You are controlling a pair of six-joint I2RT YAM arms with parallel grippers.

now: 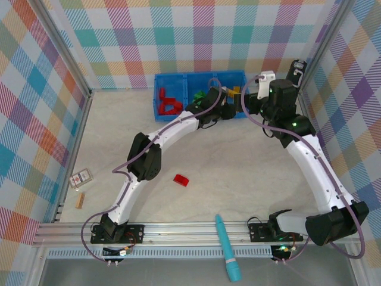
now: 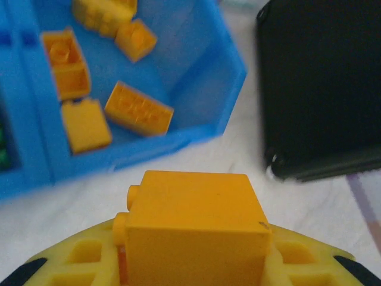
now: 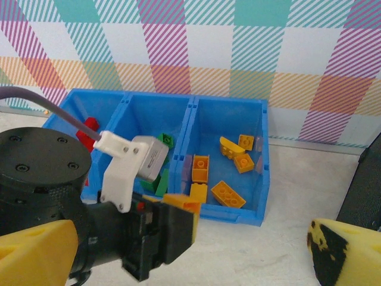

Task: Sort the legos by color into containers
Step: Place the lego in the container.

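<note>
Plaid walls (image 1: 178,36) ring the table (image 1: 238,179). Left hand (image 2: 190,268) grasps a studded orange brick (image 2: 196,220) beside the blue bin (image 2: 229,89); right hand (image 3: 196,250) released. Overhead: red brick (image 1: 180,179) well away.

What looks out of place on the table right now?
One red lego lies alone on the table, away from the blue bin. A teal pen-like tool lies across the front rail, off the work surface.

Bright, even light, soft shadows (wrist close-ups blurred)
</note>
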